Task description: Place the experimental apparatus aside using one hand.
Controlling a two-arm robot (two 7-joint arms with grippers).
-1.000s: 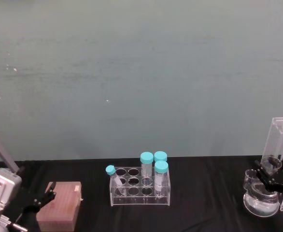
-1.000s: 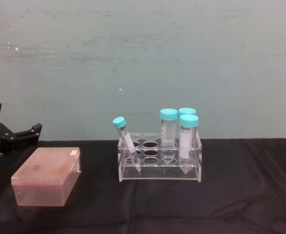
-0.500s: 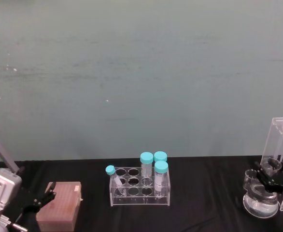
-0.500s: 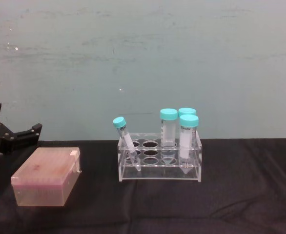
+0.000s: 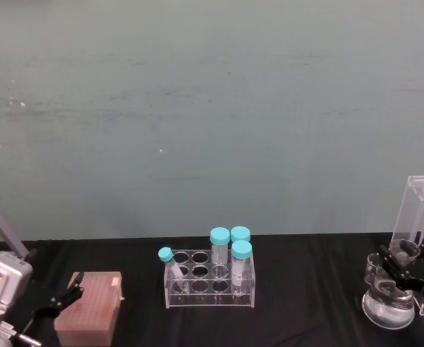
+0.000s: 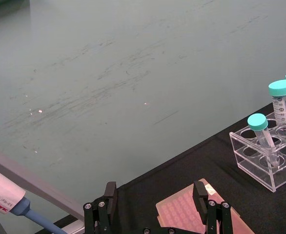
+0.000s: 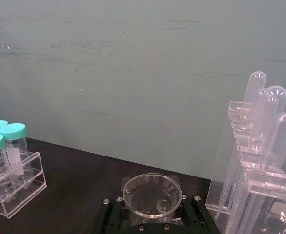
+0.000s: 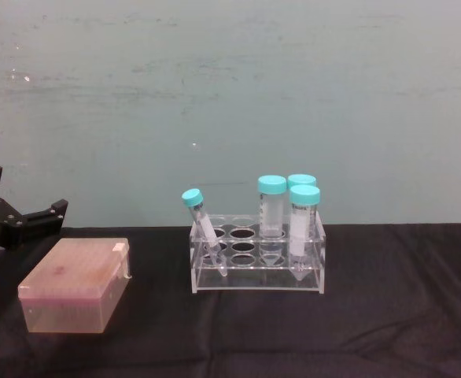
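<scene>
At the table's far right stands the experimental apparatus. The large conical flask (image 5: 388,307) sits with my right gripper (image 5: 399,273) shut on its neck. In the right wrist view the flask's round mouth (image 7: 150,196) lies between the black jaws. A small glass beaker (image 5: 373,266) stands just left of the flask, and the tall acrylic rack of long tubes (image 5: 422,210) (image 7: 260,161) rises close behind it. My left gripper (image 5: 64,300) (image 6: 154,204) hangs open at the lower left, idle.
A clear rack with several teal-capped tubes (image 5: 210,278) (image 8: 258,252) stands mid-table. A pink tip box (image 5: 89,307) (image 8: 73,283) lies under the left gripper. A pipette (image 6: 6,204) shows beside it. Black cloth between the tube rack and the flask is bare.
My right gripper and the flask have shifted slightly left and toward me together. The left arm has not moved.
</scene>
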